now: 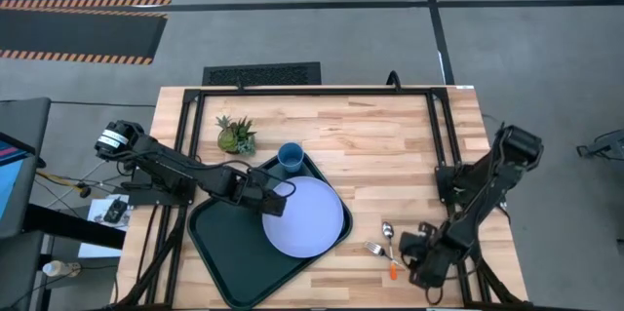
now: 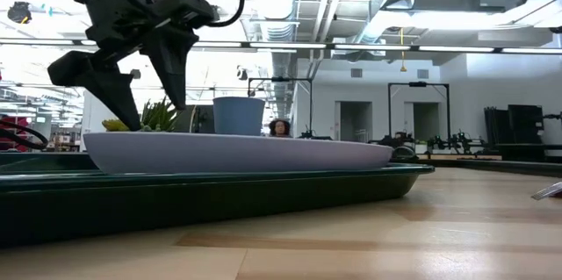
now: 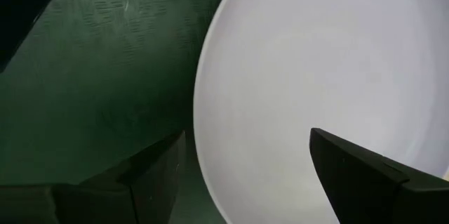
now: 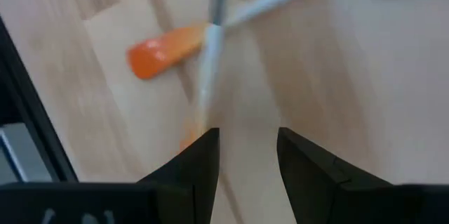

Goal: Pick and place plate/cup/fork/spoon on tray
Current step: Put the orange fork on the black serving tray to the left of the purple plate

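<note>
Looking straight down, we are seeing the left tool hanging with its fingers spread wide at the left edge of the plate. That plate is lying on the tray with its right side just inside the tray's right rim. Up at the tray's far corner the cup is standing, and a small potted plant is sitting beside it on the bare tabletop. Right of the plate, well apart from it, the spoon and fork are lying crossed near the front edge, with the right tool hovering just beside them; open wood is stretching behind them.

From tabletop height, we are seeing the tray's rim closest, the plate resting above it, the cup behind, and the left tool's spread fingers above the plate's left end. A bright hall with ceiling ducts is opening beyond.

Past the left wrist, the plate's rim is lying between the wide fingers.

Past the right wrist, narrow fingers are pointing at the crossed orange-handled cutlery.
</note>
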Tool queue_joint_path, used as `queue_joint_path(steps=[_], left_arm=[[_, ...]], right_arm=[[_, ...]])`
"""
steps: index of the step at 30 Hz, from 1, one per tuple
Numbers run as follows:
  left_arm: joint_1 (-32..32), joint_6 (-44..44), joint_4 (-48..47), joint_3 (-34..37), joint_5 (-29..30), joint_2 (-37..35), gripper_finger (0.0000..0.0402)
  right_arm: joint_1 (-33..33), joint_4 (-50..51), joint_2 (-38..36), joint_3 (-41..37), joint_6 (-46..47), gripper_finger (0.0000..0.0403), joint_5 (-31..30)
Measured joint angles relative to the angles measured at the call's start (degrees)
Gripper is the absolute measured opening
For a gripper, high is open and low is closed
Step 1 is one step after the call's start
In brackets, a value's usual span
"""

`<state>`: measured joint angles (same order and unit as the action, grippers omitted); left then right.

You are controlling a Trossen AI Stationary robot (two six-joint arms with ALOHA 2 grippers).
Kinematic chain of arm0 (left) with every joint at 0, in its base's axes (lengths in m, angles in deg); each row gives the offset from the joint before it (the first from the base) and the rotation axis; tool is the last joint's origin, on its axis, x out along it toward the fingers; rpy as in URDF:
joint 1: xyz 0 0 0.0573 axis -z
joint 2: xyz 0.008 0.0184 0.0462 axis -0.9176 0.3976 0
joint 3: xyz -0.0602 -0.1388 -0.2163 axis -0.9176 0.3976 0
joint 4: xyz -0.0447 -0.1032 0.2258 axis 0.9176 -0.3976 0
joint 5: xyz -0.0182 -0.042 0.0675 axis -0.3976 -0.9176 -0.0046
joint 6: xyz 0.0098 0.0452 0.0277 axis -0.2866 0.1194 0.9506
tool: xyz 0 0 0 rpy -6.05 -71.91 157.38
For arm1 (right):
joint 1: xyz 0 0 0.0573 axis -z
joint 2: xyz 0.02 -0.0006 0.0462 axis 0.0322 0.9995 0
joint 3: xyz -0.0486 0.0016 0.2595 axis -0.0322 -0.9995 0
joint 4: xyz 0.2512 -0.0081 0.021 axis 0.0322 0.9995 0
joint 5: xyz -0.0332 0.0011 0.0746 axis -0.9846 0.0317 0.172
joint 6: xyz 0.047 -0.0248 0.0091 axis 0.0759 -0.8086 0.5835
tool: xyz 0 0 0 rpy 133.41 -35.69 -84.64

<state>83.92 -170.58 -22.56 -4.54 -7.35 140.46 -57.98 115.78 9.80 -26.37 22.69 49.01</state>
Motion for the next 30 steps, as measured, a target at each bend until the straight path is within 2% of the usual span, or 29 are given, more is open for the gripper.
queue_joint_path(steps=[4,9,15,21,24,30], left_arm=[[0.22,0.99,0.2,0.0,0.14,0.0,0.0288],[0.22,1.16,0.27,0.0,0.9,0.0,0.0288],[0.17,1.16,1.88,0.0,2.1,0.0,0.0288],[0.17,1.16,2.82,0.0,2.57,-0.01,0.0288],[0.17,1.76,2.83,0.01,2.56,-0.01,0.0288],[0.19,4.19,2.83,0.0,2.04,0.0,0.0288]], right_arm=[[0.8,0.82,5.35,4.88,-4.46,0.0168,0.02],[0.57,5.61,8.43,8.49,-4.7,0.0168,0.01],[0.09,7.62,6.21,9.56,-4.42,0.0168,0.1],[0.56,2.97,5.19,12.3,-4.95,0.0168,-6.18],[1.96,-1.18,8.31,14.5,-5.81,0.0168,-6.01],[4.29,1.54,15.64,21.31,-9.07,0.0168,-5.62]])
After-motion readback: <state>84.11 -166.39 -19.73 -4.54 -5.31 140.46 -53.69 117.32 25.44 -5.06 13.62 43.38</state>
